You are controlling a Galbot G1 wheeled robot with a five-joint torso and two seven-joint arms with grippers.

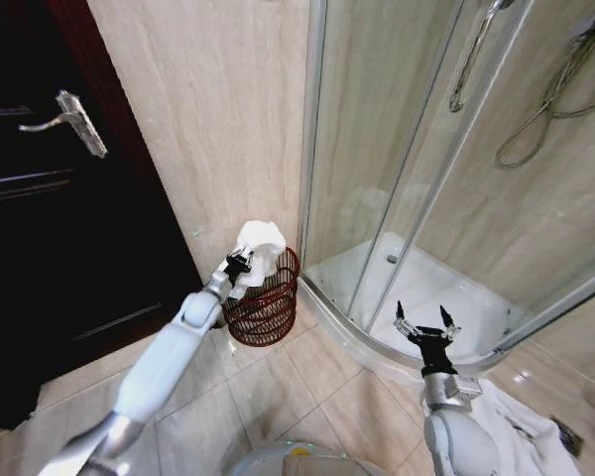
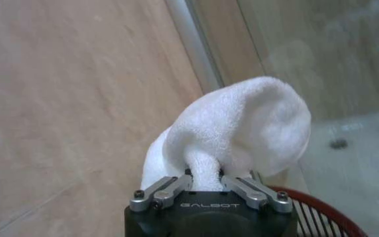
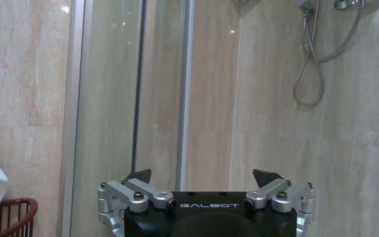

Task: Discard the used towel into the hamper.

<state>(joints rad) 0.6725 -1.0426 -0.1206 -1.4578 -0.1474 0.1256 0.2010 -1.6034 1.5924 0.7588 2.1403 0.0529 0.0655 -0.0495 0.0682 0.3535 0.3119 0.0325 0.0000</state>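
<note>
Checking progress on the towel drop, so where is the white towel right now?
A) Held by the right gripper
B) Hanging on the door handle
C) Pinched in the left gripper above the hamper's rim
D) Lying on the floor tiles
C: the left gripper is shut on the towel, raised just over the hamper, while the right gripper stands open by the shower.

Head view high, looking down; 2 wrist views close behind each tool, sharing the hamper [image 1: 264,302] rim.
</note>
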